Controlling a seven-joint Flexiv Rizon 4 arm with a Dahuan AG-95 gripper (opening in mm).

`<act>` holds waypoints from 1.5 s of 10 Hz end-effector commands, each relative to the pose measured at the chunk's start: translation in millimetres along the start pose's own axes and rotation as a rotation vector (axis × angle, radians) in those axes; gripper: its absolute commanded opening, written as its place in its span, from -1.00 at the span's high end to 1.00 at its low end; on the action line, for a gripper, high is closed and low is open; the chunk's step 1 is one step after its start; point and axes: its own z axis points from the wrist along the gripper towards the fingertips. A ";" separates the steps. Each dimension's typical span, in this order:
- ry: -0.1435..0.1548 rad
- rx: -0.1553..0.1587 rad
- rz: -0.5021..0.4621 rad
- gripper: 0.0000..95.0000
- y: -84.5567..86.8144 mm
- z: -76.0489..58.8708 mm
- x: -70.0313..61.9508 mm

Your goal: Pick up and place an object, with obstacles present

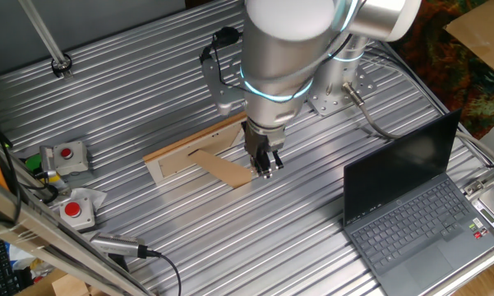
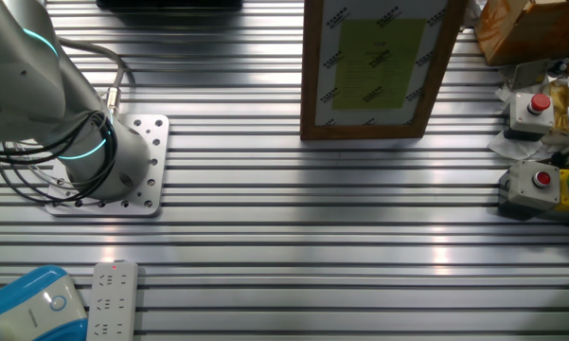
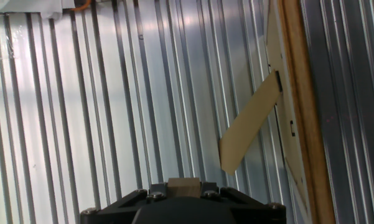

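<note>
In the hand view a small light-tan wooden block (image 3: 183,186) sits clamped between my two dark fingers, and my gripper (image 3: 183,188) is shut on it. In one fixed view my gripper (image 1: 265,167) hangs well above the table at the right end of the wooden picture frame (image 1: 189,148), next to its brown cardboard stand flap (image 1: 226,170); the block is too small to make out there. The flap (image 3: 249,124) and frame (image 3: 302,106) lie ahead and to the right in the hand view. The other fixed view shows the frame's front (image 2: 374,66); my gripper is out of view there.
An open dark grey laptop (image 1: 411,205) stands at the right. Two red-button boxes (image 1: 66,154) (image 1: 76,210) sit at the left edge. The arm's base plate (image 2: 123,166) is bolted to the ribbed metal table (image 1: 312,247). A power strip (image 2: 112,298) lies near one edge.
</note>
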 end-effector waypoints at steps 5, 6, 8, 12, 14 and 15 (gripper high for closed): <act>0.036 0.052 0.044 1.00 8.5 -13.0 -4.4; 0.039 0.050 0.048 1.00 10.3 -18.1 -4.5; 0.038 0.056 0.053 1.00 19.5 -30.2 -2.6; 0.023 0.055 0.051 1.00 19.1 -20.9 -1.8; 0.009 0.061 0.044 1.00 17.2 -15.1 -1.7; 0.003 0.058 0.039 1.00 17.2 -15.1 -1.7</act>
